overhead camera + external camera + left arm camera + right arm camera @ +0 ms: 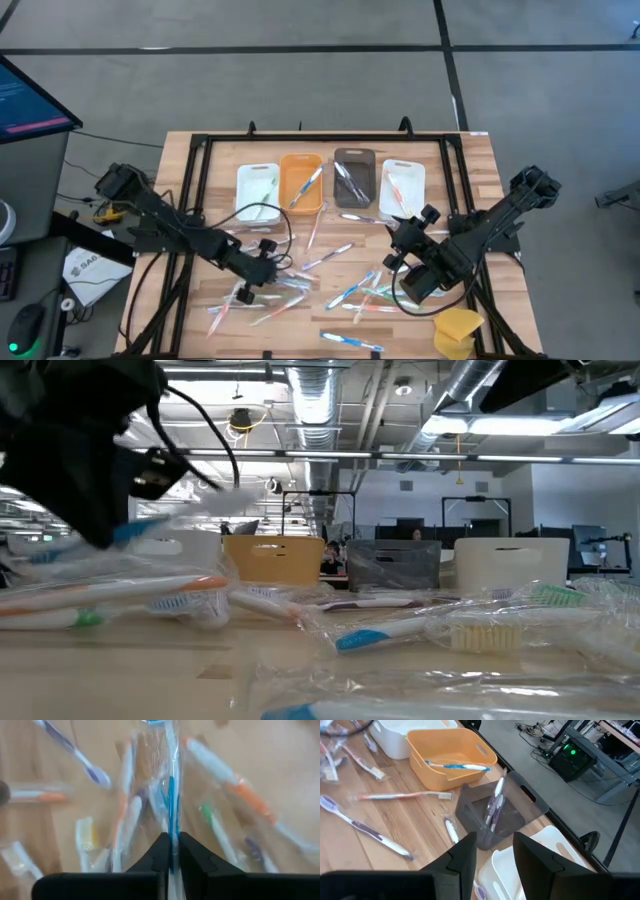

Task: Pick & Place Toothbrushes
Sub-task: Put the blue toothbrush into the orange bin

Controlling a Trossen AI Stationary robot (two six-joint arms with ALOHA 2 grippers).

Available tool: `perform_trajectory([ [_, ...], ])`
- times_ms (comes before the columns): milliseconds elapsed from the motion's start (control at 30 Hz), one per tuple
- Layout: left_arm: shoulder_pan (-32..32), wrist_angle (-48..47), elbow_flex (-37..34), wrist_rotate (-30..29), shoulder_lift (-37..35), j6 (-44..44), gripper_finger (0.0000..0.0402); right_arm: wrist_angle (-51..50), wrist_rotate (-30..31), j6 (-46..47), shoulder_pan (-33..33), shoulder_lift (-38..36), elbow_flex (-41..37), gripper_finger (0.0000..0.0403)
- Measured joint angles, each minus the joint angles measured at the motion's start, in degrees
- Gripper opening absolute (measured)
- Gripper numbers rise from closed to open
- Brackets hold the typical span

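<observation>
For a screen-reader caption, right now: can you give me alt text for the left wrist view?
The left claw is shut on a blue-and-white toothbrush in a clear wrapper, seen against the wooden table. Below it, more wrapped toothbrushes with orange, green and purple parts lie scattered.

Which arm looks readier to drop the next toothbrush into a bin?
Probably the left. Its left gripper is shut on a blue-and-white toothbrush over the scattered pile, so it only has to carry it. The right gripper hangs open and empty near the grey bin.
</observation>
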Motion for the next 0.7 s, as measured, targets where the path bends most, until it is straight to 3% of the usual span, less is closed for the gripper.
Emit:
perform_trajectory([
  [333,0.96,0.22,0.06,-5.16,-11.12,-3.04,0.0015,2.62,0.05,0.03,1.59,0.0,-0.08,0.0122],
  [700,4.24,0.79,0.09,-5.41,-13.97,-4.54,0.0015,6.8,0.22,0.02,6.13,0.0,-0.08,0.0122],
])
